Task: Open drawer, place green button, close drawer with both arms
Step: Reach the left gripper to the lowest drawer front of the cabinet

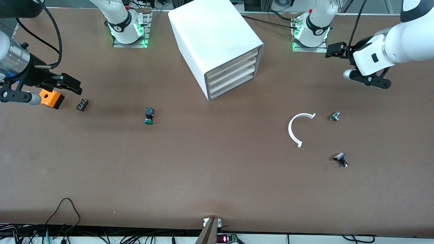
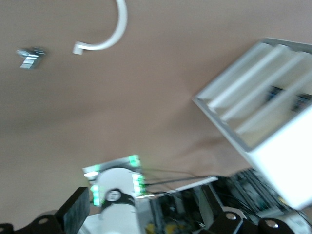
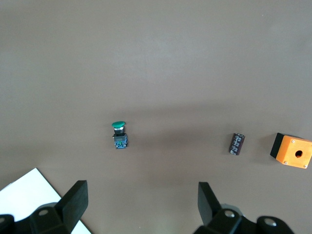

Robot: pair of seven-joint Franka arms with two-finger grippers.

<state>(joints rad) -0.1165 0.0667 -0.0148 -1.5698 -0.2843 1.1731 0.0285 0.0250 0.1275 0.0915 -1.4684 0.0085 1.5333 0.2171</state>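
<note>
One button (image 1: 149,115), four shut drawers (image 1: 231,75)

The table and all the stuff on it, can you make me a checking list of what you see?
Surface: brown table, bare in the middle.
Job's things: drawer shut, lowest in the white cabinet; green button lying on the table toward the right arm's end.
Clutter: orange box, small black part, white curved strip, two small metal parts.
Grippers: left gripper open, right gripper open, left one moving, both holding nothing.
Cables: black cables at the table's near edge.
Surroundings: cables and electronics around the table.
</note>
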